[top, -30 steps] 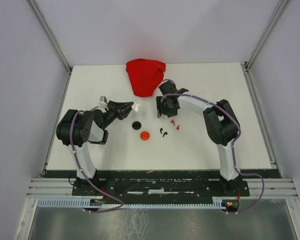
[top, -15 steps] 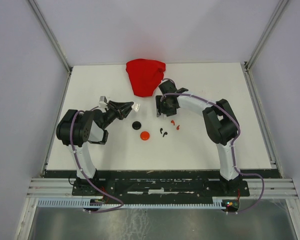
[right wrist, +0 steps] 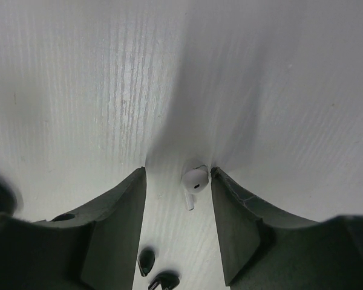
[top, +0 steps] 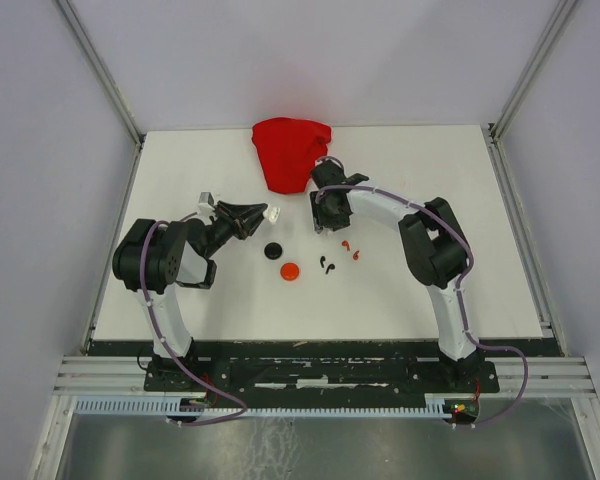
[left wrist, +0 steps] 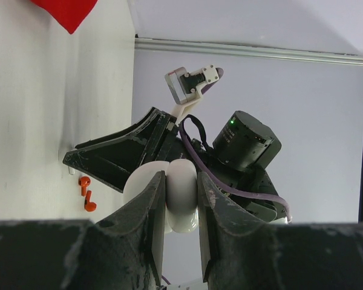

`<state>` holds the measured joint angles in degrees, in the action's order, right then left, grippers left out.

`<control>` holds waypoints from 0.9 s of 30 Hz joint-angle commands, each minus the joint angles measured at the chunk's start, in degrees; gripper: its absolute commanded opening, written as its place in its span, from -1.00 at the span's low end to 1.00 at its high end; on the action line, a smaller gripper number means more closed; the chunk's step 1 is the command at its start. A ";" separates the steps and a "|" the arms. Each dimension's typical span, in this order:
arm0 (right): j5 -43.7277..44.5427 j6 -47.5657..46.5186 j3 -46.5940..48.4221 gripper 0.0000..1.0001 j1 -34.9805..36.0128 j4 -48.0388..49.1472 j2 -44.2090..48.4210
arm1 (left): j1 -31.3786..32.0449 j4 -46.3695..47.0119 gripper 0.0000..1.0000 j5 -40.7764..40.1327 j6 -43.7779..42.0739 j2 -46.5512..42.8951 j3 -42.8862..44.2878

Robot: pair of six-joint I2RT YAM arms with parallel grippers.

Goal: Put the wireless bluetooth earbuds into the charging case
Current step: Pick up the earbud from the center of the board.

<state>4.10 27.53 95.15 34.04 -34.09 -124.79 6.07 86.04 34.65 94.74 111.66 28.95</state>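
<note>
**Bench.** The bench (top: 180,290) is a flat white slab. In the right wrist view its surface shows a fine parallel grain. Pale walls (top: 40,150) stand close along its left and right edges, with metal rails running up the far corners. The arm bases occupy the near edge.

**Left pincer.** The left pincer (left wrist: 180,178) is clamped on a white case (left wrist: 181,208), a smooth, glossy, rounded body. The two dark, scuffed fingers press it from both sides, and it bulges out beyond them. In the top view this pincer sits left of centre.

**Right pincer.** The right pincer (right wrist: 178,175) points down at the bench, just in front of the red cloth (top: 292,150). Its jaws stand partly apart, with the tips at the surface. A white earbud (right wrist: 195,180) lies on the bench between them. It is a glossy bulb with a short stem, right up against one finger and separated from the other by a clear gap. The jaws are not clamped on it.

**Other task items.**
- The black earbuds (top: 326,265) lie together near the bench centre.
- The red earbuds (top: 356,256) lie just beside them, on their right.
- A black case (top: 273,250) and a red case (top: 290,271), both small flat discs, lie near each other to the left of the black earbuds.

**Cloth.** The red cloth is soft and folded, tapering toward its near end. It lies at the far edge of the bench.

**Room for moving.** All the small items are grouped mid-bench between the two arms, well apart from the side walls and the near edge.
</note>
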 commanded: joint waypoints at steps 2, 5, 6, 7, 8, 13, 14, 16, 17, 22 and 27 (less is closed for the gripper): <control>4.60 -1.68 1.94 0.06 0.80 -4.39 -1.96 | -0.44 5.65 -0.94 0.89 1.41 -1.80 -0.21; 5.09 -1.69 1.97 0.00 0.97 -4.97 -1.99 | -0.46 5.84 -0.94 0.94 1.41 -1.62 -0.21; 5.13 -1.69 1.99 -0.01 1.00 -5.06 -2.04 | -0.50 5.92 -0.94 0.95 1.49 -1.50 -0.24; 5.13 -1.69 2.04 -0.04 1.06 -5.15 -2.16 | -0.47 6.02 -0.94 0.94 1.54 -1.40 -0.21; 5.21 -1.68 2.12 -0.06 1.08 -5.29 -2.20 | -0.49 6.14 -0.94 0.99 1.58 -1.32 -0.23; 5.48 -1.59 2.52 -0.16 1.14 -5.77 -2.85 | -0.45 6.47 -0.94 1.02 1.76 -1.12 -0.30; 5.39 -1.59 2.68 -0.17 1.12 -5.85 -2.97 | -0.45 6.57 -0.94 1.04 1.81 -1.14 -0.30; 5.39 -1.61 2.92 -0.21 1.16 -6.03 -3.25 | -0.46 6.58 -0.94 1.02 1.85 -1.09 -0.34; 5.32 -1.67 2.98 -0.22 1.16 -6.12 -3.32 | -0.56 6.56 -0.94 1.02 1.85 -1.09 -0.31; 5.22 -1.65 2.98 -0.29 1.20 -6.17 -3.35 | -0.55 6.63 -0.94 1.11 1.85 -1.09 -0.41; 4.98 -1.67 3.20 -0.42 1.24 -6.31 -3.45 | -0.59 6.62 -0.94 1.12 1.85 -1.12 -0.42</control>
<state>9.15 26.02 97.60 34.87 -38.63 -126.23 5.80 87.15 34.68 94.74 111.68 28.84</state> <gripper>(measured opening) 0.313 0.313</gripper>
